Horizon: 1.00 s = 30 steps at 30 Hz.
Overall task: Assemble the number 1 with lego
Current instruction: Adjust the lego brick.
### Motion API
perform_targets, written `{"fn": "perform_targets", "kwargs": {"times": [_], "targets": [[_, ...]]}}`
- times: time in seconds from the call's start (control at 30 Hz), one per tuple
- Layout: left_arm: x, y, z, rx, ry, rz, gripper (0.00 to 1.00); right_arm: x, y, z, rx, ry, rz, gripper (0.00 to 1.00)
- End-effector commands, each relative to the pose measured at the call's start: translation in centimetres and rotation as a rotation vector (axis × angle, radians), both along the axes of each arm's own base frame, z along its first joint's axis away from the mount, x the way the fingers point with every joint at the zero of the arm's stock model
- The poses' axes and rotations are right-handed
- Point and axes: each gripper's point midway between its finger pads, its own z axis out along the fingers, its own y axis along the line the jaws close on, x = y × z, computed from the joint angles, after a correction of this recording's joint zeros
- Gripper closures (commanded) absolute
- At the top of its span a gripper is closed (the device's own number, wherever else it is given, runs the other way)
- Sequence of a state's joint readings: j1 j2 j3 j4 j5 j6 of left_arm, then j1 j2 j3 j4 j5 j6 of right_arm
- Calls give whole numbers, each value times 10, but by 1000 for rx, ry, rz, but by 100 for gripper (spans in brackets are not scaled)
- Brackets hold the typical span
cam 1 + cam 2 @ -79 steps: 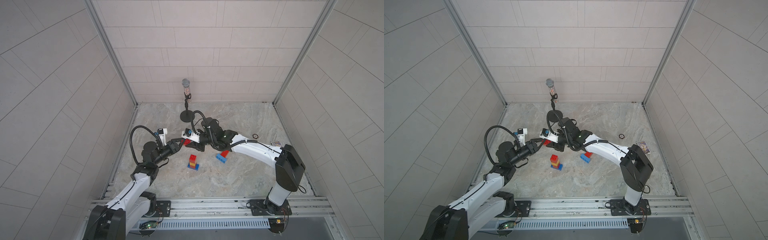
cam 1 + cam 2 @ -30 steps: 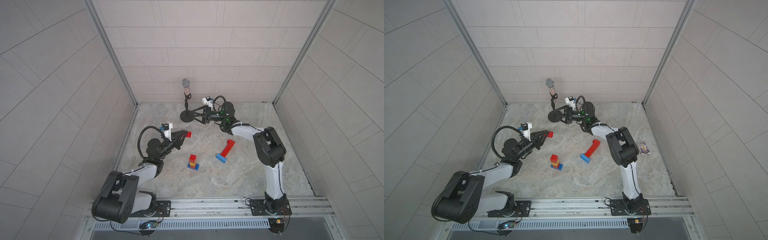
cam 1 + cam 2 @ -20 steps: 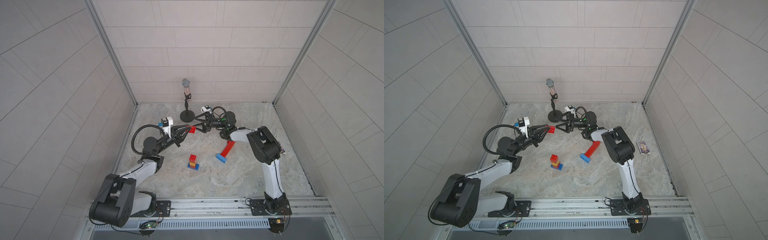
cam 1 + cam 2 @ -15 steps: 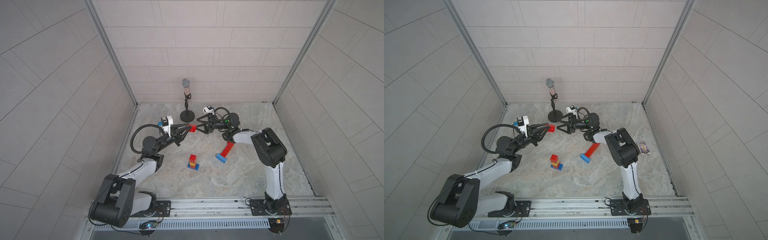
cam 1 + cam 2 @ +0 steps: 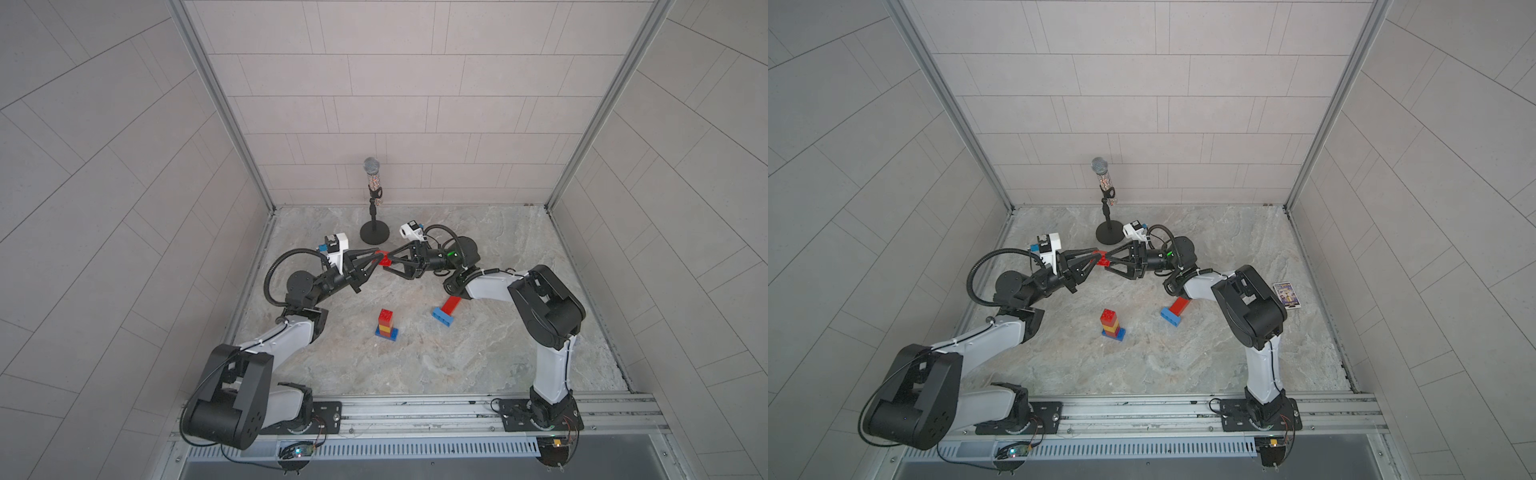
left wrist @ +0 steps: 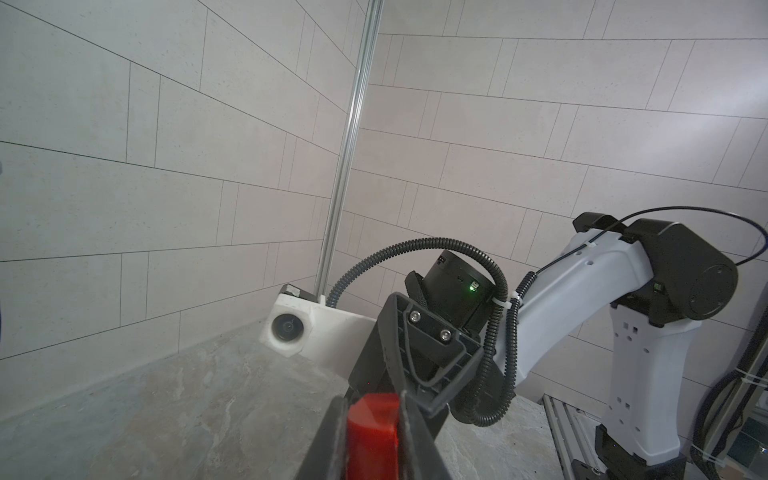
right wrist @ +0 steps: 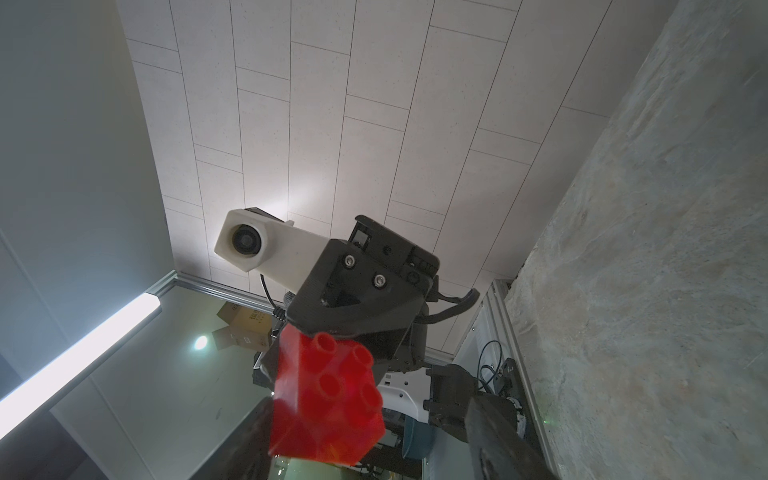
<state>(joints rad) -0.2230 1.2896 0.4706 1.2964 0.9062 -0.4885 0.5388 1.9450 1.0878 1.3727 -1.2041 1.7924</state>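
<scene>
While the studded red brick [image 7: 328, 395] is clamped by the left gripper [image 6: 374, 419] | flanked by right gripper [image 7: 368, 415], jaws apart | glossy plastic

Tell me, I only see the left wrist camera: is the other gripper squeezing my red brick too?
Observer: Not squeezing. In the right wrist view the red brick sits between the fingers of the right gripper, with a gap on one side.
Operator: Is there any lego on the table?
Observer: Yes. In both top views a stack, red on yellow on blue, stands on the table, nearer the arms' bases than the grippers.
Operator: Anything else?
Observer: A red bar with a blue brick at its end lies on the table, partly hidden by the right arm.
</scene>
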Motion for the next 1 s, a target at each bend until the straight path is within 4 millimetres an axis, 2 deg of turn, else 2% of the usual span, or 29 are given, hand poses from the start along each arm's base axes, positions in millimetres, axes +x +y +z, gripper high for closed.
{"fn": "perform_targets", "kwargs": {"times": [0.0, 0.5, 0.97], "targets": [[-6, -3, 10, 1, -67, -22, 99, -1, 0, 17, 42, -12, -17, 29], [-6, -4, 3, 9, -54, -29, 99, -2, -2, 30, 69, -1, -44, 40], [-5, -4, 0, 13, -51, -29, 99, -8, -9, 43, 99, 29, -86, 41]]}}
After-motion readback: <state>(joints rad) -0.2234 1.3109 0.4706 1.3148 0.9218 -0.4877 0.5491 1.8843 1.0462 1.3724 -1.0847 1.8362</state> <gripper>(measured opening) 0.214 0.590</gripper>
